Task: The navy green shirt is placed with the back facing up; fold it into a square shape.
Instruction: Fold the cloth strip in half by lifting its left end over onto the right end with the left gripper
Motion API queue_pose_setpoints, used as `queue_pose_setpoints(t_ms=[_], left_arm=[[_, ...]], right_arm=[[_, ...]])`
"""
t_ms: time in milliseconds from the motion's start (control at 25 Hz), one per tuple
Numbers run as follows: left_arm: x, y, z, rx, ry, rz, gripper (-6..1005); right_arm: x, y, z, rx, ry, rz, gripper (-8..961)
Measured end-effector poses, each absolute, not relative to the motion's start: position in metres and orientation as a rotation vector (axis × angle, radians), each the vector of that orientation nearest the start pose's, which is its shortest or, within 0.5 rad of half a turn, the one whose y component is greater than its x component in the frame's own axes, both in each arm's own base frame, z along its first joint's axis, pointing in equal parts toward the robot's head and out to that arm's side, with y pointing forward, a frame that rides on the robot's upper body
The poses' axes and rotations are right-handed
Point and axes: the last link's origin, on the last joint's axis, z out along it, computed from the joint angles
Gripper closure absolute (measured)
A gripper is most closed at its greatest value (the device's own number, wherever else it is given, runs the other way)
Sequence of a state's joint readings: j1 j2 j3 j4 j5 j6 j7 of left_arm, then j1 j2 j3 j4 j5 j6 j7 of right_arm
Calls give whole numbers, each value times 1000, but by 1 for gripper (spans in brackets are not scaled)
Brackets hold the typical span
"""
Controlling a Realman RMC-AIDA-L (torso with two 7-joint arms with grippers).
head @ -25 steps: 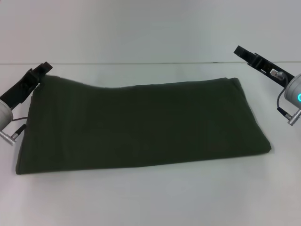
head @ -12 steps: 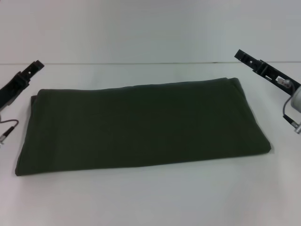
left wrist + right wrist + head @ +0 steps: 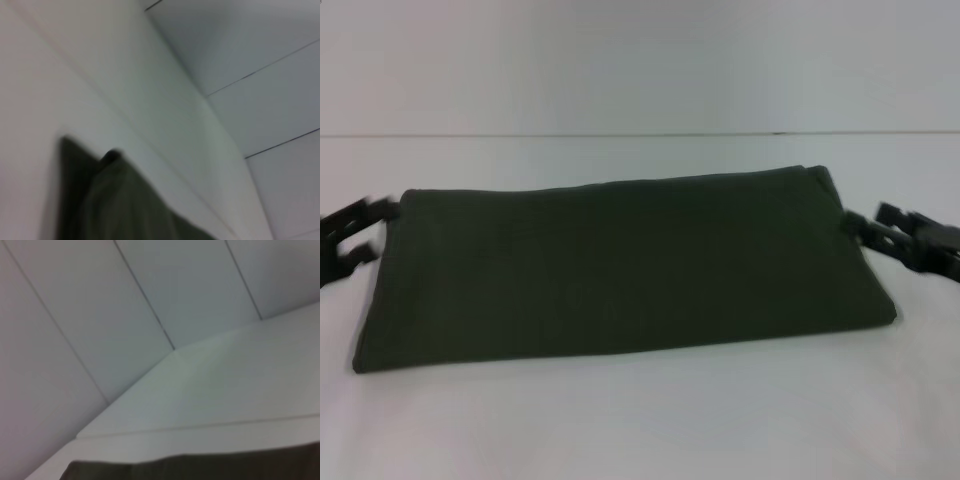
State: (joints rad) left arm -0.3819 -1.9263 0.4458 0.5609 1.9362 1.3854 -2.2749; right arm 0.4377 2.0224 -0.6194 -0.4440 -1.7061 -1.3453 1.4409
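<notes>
The shirt [image 3: 620,265] lies flat on the white table [image 3: 620,430], plain side up, already folded into a long band that runs from about 9 o'clock to 3 o'clock across the head view's middle, wider than it is deep. The left gripper [image 3: 360,232] sits low at 9 o'clock, just beside the band's left short edge, its two fingers spread apart and holding nothing. The right gripper [image 3: 882,232] sits low at 3 o'clock, just beside the right short edge near the far corner; it looks parted and empty too, though blur makes that less sure. The left wrist view shows a corner of the shirt [image 3: 115,200] with layers stacked at the edge; the right wrist view shows only a dark strip of it [image 3: 200,467]. This cloth will likely handle as soft, light and limp: it will not hold shape when lifted, will sag between two hold points, and the stacked layers may slip apart if only the top one is pinched. The surest hold is probably at the corners of one short edge, jaws closing over all layers together, so that end can be carried over to the other to make a square.
</notes>
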Motion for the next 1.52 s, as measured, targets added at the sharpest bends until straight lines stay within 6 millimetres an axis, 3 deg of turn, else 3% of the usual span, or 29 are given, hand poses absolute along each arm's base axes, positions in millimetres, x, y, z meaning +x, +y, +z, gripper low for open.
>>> queue_pose_setpoints(t_ms=[280, 600, 920, 1200, 1520], left_arm=[[-388, 287, 103, 2140, 2604, 1081, 50], [-385, 288, 90, 2137, 2591, 960, 55], [-390, 280, 92, 2007, 2682, 871, 60], [-390, 268, 105, 1871, 2701, 927, 64], [-395, 266, 90, 1718, 2785, 868, 69]], right_arm=[[337, 305, 26, -2275, 1051, 854, 8], [331, 288, 6, -2478, 933, 768, 8], [332, 283, 6, -2488, 930, 771, 8], [333, 281, 8, -2497, 929, 767, 9], [332, 277, 8, -2519, 909, 778, 9]])
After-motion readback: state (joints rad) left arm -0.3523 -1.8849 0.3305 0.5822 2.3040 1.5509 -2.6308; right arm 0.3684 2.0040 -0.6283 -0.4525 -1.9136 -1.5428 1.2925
